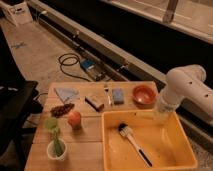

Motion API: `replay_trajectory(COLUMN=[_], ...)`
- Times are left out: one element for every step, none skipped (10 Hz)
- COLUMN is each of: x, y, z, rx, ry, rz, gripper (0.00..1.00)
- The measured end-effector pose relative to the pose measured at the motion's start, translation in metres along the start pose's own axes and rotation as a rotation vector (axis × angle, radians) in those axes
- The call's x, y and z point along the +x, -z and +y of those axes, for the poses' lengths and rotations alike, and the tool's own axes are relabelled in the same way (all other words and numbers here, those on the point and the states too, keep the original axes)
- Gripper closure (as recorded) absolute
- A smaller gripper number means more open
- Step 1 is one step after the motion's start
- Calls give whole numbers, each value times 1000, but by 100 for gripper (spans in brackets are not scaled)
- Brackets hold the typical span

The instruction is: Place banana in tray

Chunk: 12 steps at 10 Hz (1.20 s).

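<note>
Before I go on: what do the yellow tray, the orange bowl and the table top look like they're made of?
Tray: looks like smooth moulded plastic, uniform bright yellow with a faint sheen and rounded rims.
Orange bowl: probably plastic too, even colour and smooth rim; glazed ceramic can't be ruled out.
Table: pale wooden planks, matt, with seams between the boards.
The gripper sits at the tray's far rim, below the white arm.

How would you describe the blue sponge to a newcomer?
Find the large yellow tray on the wooden table; the pincer hangs at its far right corner. Behind its far rim, left of the orange bowl, the sponge is the only blue block.
</note>
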<state>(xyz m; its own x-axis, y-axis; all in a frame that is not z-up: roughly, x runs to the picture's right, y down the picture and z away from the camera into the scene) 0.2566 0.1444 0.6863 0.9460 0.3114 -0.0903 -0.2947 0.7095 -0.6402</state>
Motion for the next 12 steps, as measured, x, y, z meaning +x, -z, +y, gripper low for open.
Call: replay_trajectory(x=[7, 12, 16, 20, 25, 28, 29, 30, 31, 32, 32, 31], y=[-11, -21, -28, -34, -39, -45, -52, -56, -59, -59, -59, -59], z=[5, 8, 10, 11, 12, 12, 10, 9, 9, 9, 9, 9], rx=[-16, -29, -38, -44, -48, -52, -61, -69, -75, -74, -75, -75], ry=[-23, -48, -68, -94, -120, -143, -165, -177, -184, -188, -188, -184], rz=[-2, -7, -13, -29, -44, -55, -64, -66, -71, -71, -71, -71], gripper=[100, 100, 98, 90, 80, 69, 57, 48, 39, 37, 37, 37])
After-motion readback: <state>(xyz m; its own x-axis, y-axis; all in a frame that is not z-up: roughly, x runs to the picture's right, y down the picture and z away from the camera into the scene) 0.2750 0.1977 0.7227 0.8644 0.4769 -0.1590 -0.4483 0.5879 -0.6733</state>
